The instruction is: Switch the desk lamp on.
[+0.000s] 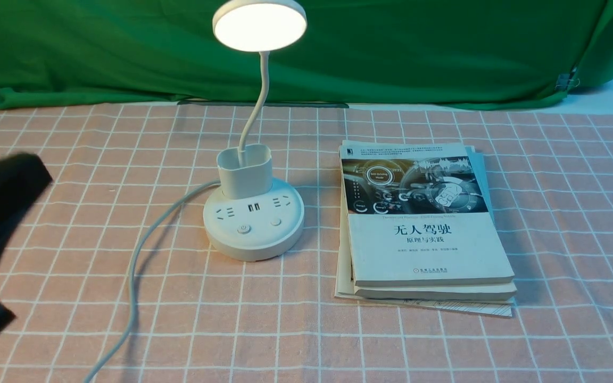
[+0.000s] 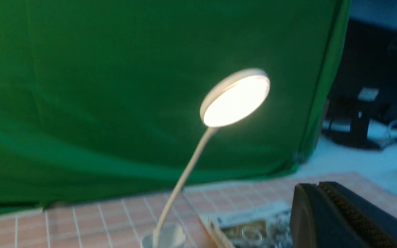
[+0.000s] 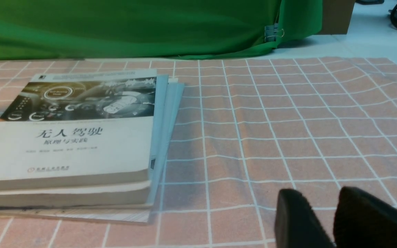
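In the front view, we see the desk lamp left of centre, its flat disc head glowing warm white at the top edge. A thin bendy neck curves down into a smooth, pale cup that rises from the back of the round, glossy plastic base. Sockets and two round buttons mark the base, the left button bearing a power symbol. A smooth cord bends towards the lower left.

Right of centre lies a stack of paperbacks on the tabletop, which wears a pinkish cloth with a white grid and soft creases. We read 无人驾驶 on the top cover, with 原理与实践 below and "Self-Driving Mode" in the dashboard picture. Folded green fabric hangs behind.

The left wrist view shows us the disc head tilted, plus dark equipment at the right of that frame. Its left hand has fingertips close together, seemingly closed on nothing. The right wrist view alone shows the right hand, its dark fingers parted and open at the lower right; there we also see the blue edges beneath the top book and a metal clip on the fabric.
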